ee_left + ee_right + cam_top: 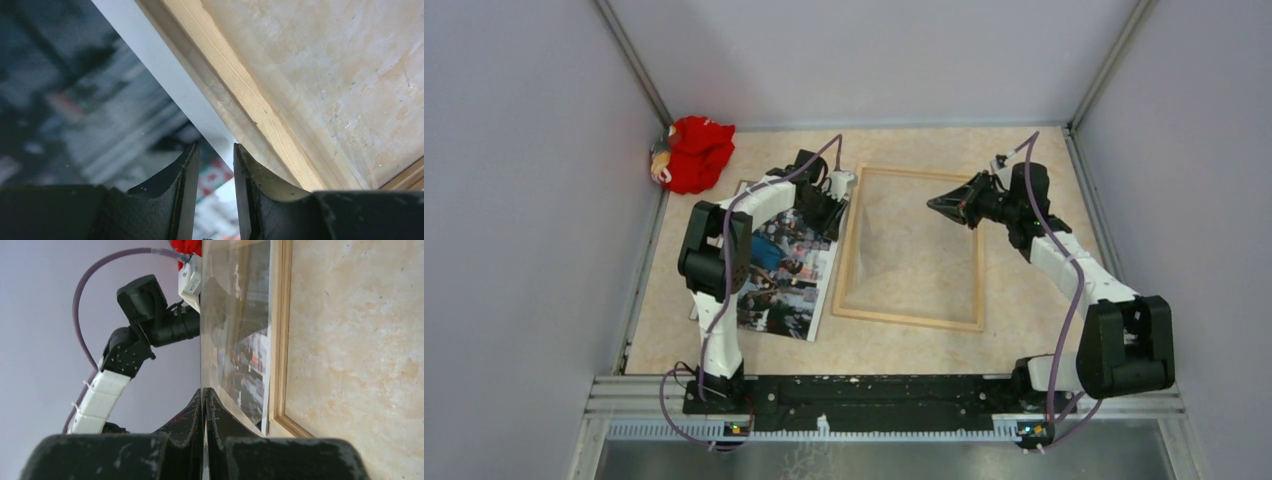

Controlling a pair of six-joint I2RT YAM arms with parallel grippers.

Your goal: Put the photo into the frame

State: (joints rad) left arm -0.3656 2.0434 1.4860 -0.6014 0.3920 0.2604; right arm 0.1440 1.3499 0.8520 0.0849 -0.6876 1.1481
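Observation:
The photo (784, 280), a crowded colour print with a white border, lies flat on the table, left of the frame (911, 320). The light-wood frame rests on the table. My left gripper (829, 215) hovers low over the photo's far right edge, next to the frame's left rail (240, 85); its jaws (216, 146) stand apart with nothing between them, only the photo (100, 115) below. My right gripper (939, 205) is shut on the edge of the clear pane (235, 330), holding it tilted up above the frame (284, 340).
A red cloth bundle (694, 150) sits in the far left corner. Grey walls close in the table on three sides. The left arm (150, 315) shows beyond the raised pane in the right wrist view.

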